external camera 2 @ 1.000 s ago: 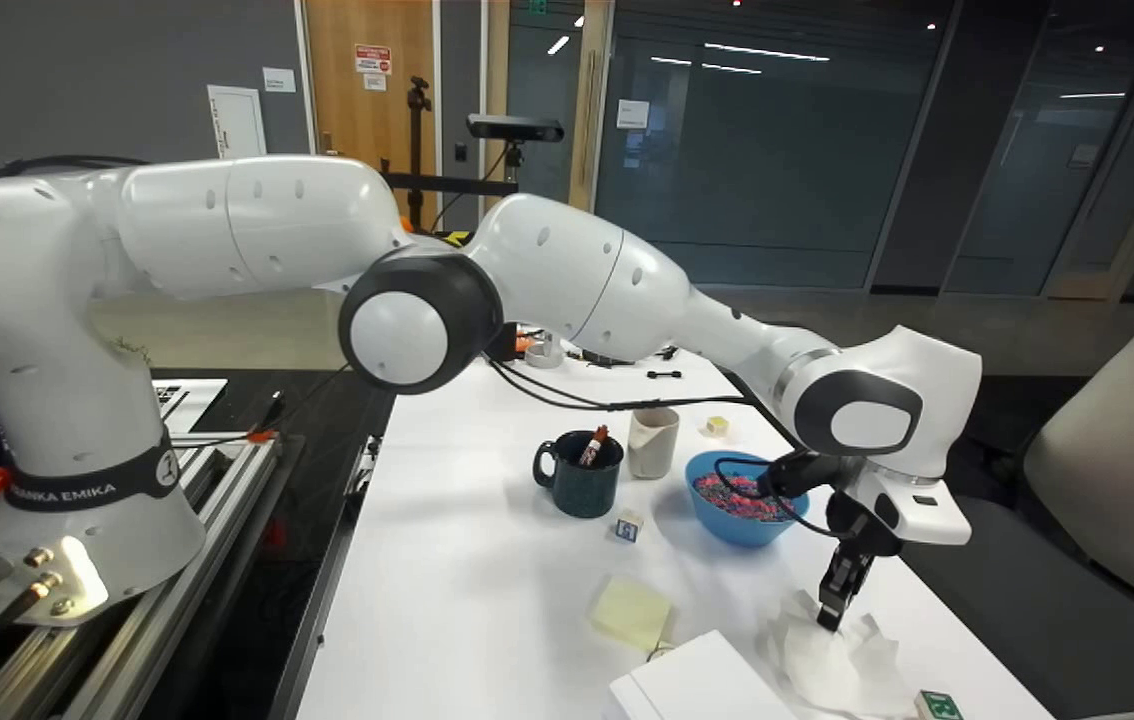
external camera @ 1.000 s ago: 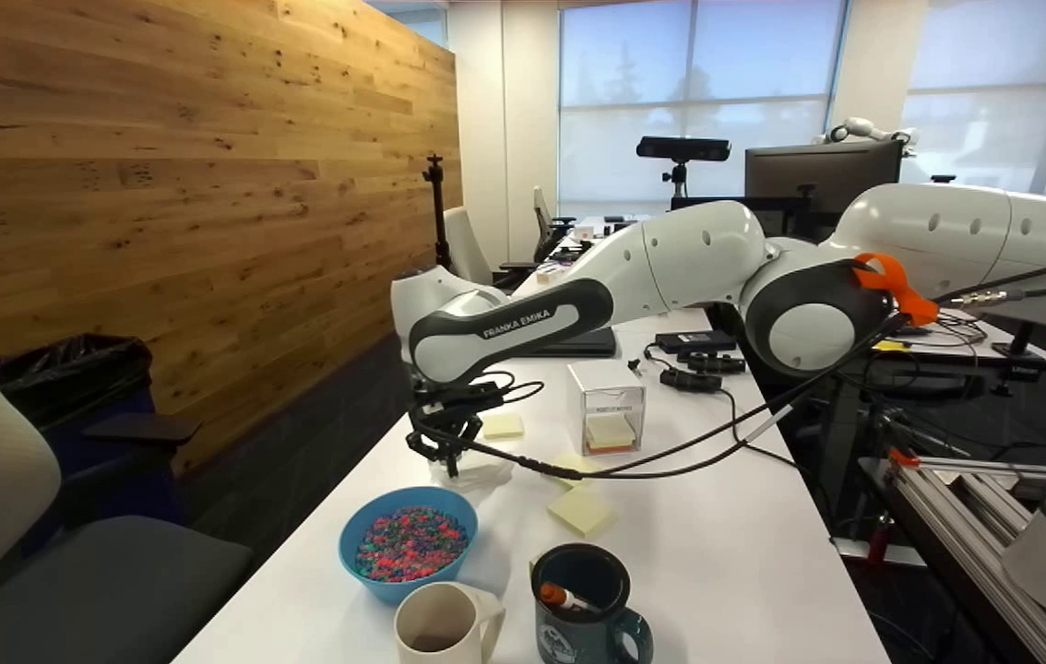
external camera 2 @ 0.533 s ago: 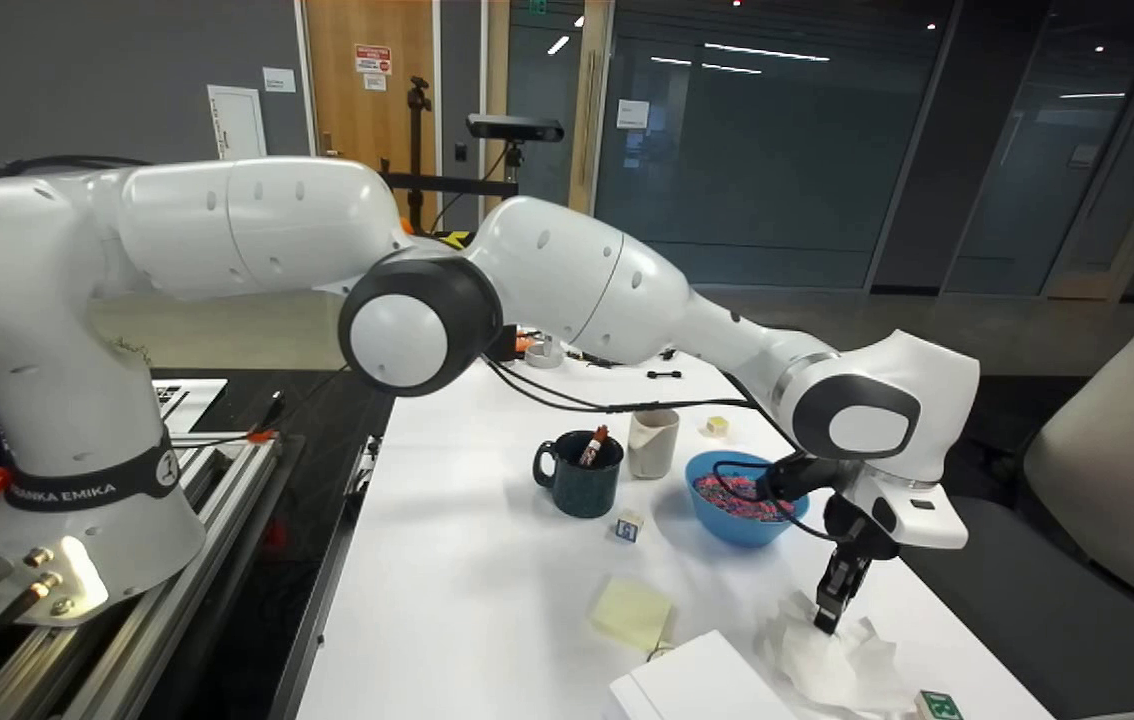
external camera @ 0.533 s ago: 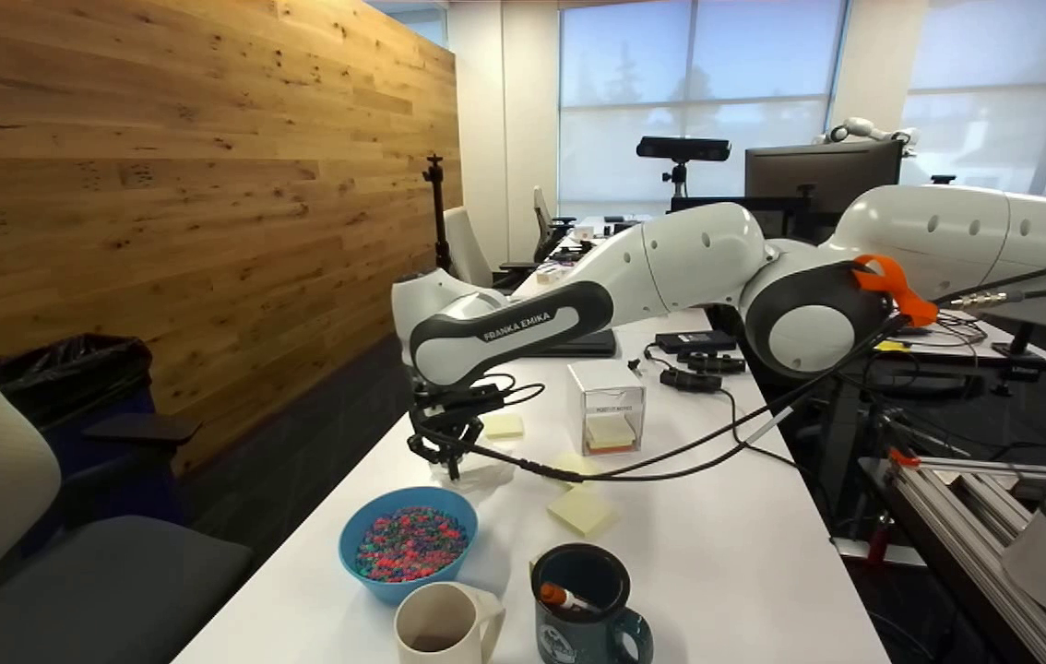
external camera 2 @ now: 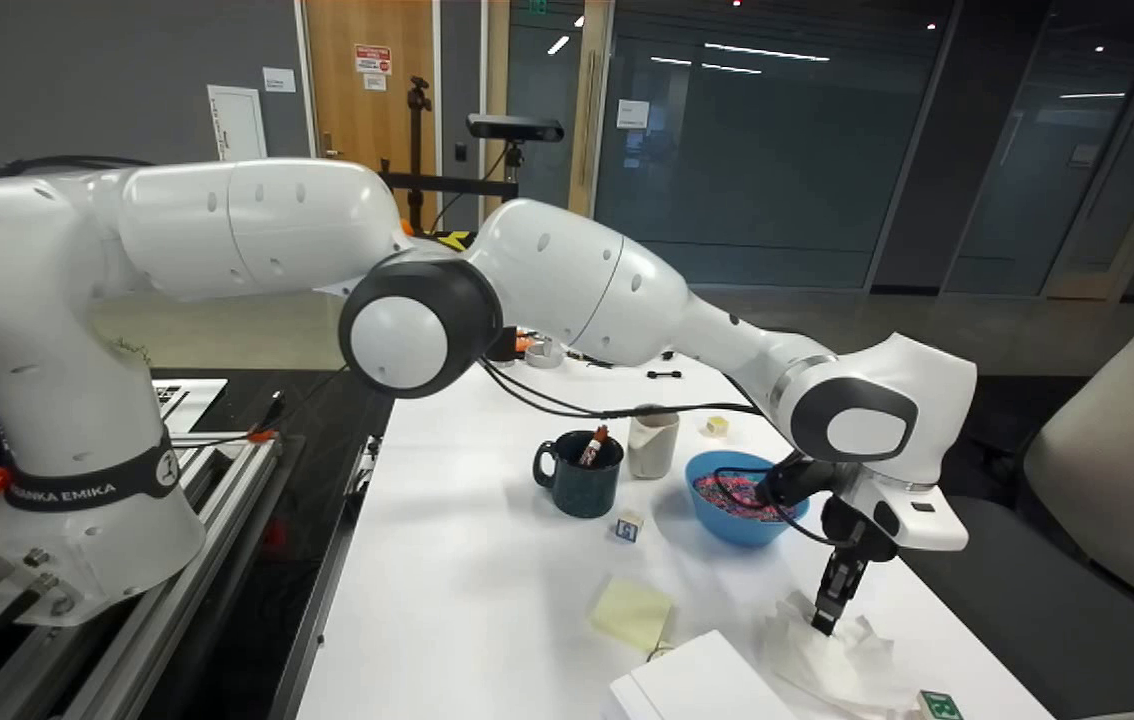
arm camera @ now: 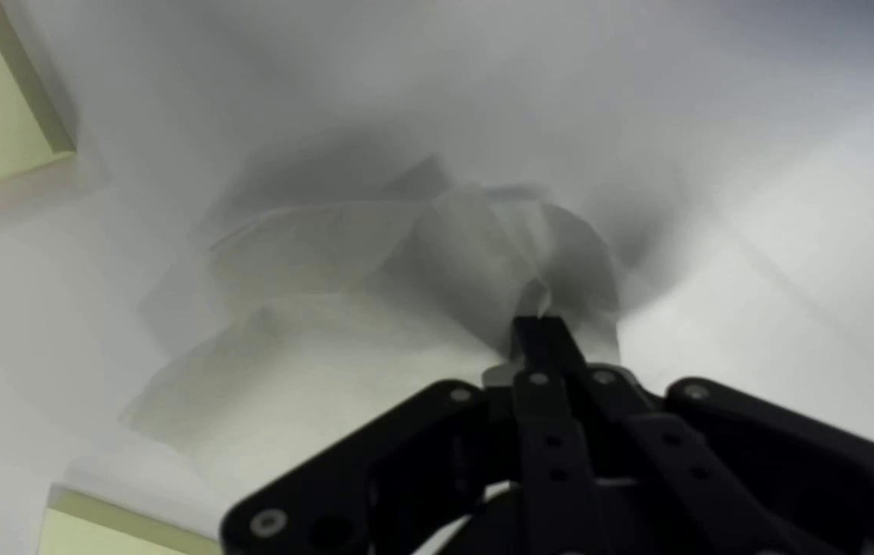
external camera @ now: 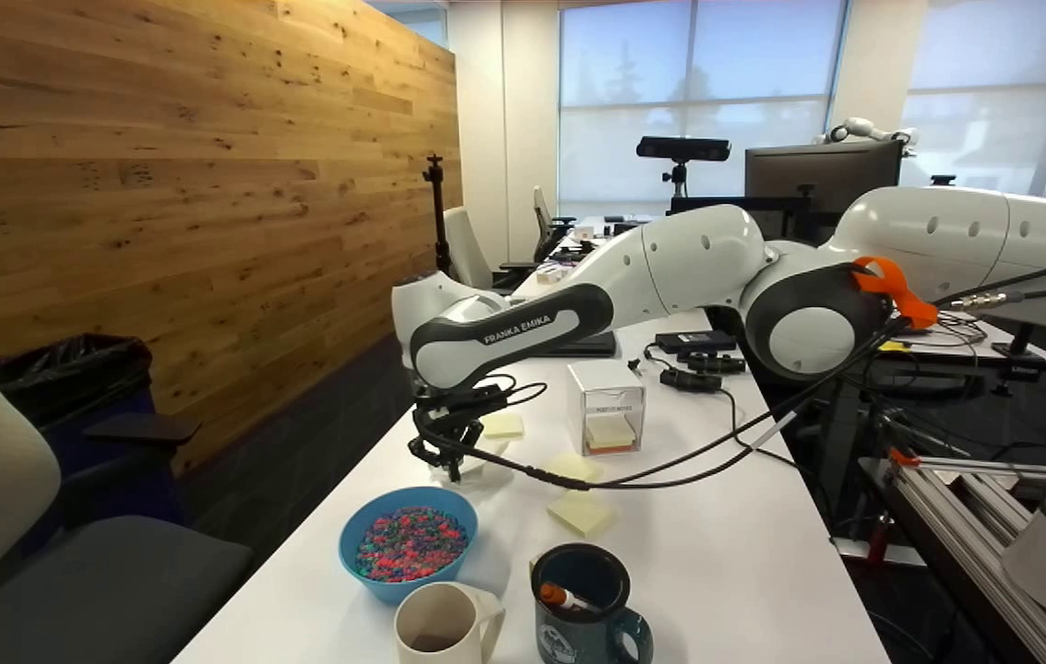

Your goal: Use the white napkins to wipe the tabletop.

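A rumpled, thin white napkin (arm camera: 314, 370) (external camera 2: 842, 670) lies on the white tabletop (external camera 2: 467, 600), with folds standing up around my fingertips. It also shows in both exterior views, under the gripper and partly hidden behind it (external camera: 481, 470). I cannot tell whether it is one napkin or more. My gripper (arm camera: 541, 324) points down with its fingers together, and a fold of the napkin is pinched at the tips. In both exterior views the gripper (external camera 2: 825, 622) is low over the table, near the blue bowl.
A blue bowl (external camera 2: 739, 527) of colored beads stands close to the gripper. A dark mug (external camera 2: 579, 492), a beige mug (external camera 2: 653, 448), small blocks (external camera 2: 629, 526), yellow paper squares (external camera 2: 633, 612) and a white box (external camera 2: 702, 682) stand around. A green block (external camera 2: 939, 706) lies by the napkin.
The gripper has moved slightly, a little left and down in an exterior view, and the napkin has shifted slightly the same way with it. The arm's cable hangs a little lower. The fingers stay together.
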Controlling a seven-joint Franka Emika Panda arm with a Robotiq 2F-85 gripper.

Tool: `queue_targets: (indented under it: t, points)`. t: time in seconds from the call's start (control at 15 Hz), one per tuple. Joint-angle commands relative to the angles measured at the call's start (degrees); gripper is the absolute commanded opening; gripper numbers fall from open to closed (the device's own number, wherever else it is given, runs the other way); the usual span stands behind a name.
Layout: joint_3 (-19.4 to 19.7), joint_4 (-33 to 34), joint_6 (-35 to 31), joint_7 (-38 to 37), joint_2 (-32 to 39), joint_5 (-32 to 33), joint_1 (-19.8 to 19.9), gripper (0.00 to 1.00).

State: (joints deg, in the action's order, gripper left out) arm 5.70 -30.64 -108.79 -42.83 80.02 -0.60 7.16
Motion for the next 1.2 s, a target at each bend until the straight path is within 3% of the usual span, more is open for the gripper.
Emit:
queue_targets:
  t: [0.0, 1.13]
  points:
    - [-0.2, -0.2, -0.4, 3.7, 0.3, 0.4, 0.0, 0.00]
    - [2.2, -2.8, 1.8, 20.0, -1.8, 3.3, -2.2, 0.00]
